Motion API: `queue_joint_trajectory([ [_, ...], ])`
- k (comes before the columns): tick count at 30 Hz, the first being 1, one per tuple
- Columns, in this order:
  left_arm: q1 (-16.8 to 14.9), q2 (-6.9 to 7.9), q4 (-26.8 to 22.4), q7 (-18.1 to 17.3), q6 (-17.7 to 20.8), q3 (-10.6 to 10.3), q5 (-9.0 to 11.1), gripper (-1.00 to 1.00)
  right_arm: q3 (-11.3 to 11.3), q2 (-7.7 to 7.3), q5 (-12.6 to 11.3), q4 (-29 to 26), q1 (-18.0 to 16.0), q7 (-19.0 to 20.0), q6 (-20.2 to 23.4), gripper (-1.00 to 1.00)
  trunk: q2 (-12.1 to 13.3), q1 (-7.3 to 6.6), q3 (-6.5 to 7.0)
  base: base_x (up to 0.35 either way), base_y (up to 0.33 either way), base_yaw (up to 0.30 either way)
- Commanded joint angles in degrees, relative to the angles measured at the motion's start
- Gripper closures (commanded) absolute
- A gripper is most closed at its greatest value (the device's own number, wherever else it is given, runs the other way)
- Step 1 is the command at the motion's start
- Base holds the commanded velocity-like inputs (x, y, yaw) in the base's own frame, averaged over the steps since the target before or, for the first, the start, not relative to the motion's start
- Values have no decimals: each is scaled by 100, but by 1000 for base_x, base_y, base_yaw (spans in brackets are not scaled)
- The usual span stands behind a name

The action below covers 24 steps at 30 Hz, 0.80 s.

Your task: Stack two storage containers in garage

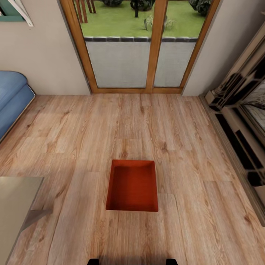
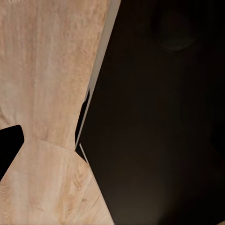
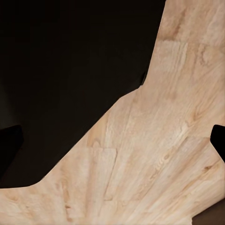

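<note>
Head view: one orange-red container (image 1: 133, 186) lay on wood plank floor (image 1: 176, 147) of living room, centred ahead of robot, well short of glass doors (image 1: 141, 48); blue sofa (image 1: 11, 99) at left, fireplace (image 1: 243, 125) at right. Container untouched, ungripped. Wrist views: plank floor beside dark shape; state of either gripper could not be told. Judged: task at start; carrying and stacking remained

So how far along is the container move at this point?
Nothing looks done yet. One orange-red container sits lidless on the living room's wood floor, in front of the glass doors, ungripped. Neither wrist view has a container between the fingers. Left: grasping, carrying both to the garage, stacking them.
</note>
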Motion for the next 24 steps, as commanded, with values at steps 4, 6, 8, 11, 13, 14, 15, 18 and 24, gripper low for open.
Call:
queue_joint_trajectory([
  [4, 0, 2, -7, 26, -3, -49, 41, -100, 46, 2, -39, 6, -5, -19, -18, -100, -83, 44, -39, 0, 0, 0],
  [6, 0, 2, -7, 26, -2, -49, 41, -100, 46, 2, -39, 6, -6, -19, -18, -100, -83, 44, -39, 0, 0, 0],
  [8, 0, 2, -7, 31, -2, -49, 41, -100, 46, 2, -39, 7, -3, -19, -12, -100, -83, 44, -39, 0, 0, 0],
  [11, 0, 2, -7, 34, -2, -49, 41, -100, 46, 2, -39, 7, -2, -19, -15, -100, -83, 44, -39, 0, 0, 0],
  [13, 0, 2, -10, 35, 0, -43, 16, -100, 46, -5, -44, 6, -3, 0, 0, -100, -83, 44, -39, 0, 0, 0],
  [14, 0, 4, -11, 35, 3, -44, 9, -100, 46, -3, -43, 4, -5, -5, 8, -100, -83, 44, -39, 0, 0, 0],
  [15, 0, 8, -14, 35, 11, -46, -7, -100, 46, -1, -42, -1, -7, -13, 24, -100, -83, 44, -39, 0, 0, 0],
  [18, 0, 54, -97, 35, 35, -54, -42, -100, 46, -11, -38, -103, -8, -25, 78, -100, -83, 44, -39, 0, 0, 0],
  [24, 0, 129, -521, 41, 53, -60, -63, -100, 38, -11, -53, -1260, -6, -97, 459, -100, -83, 44, -39, 0, 0, 0],
])
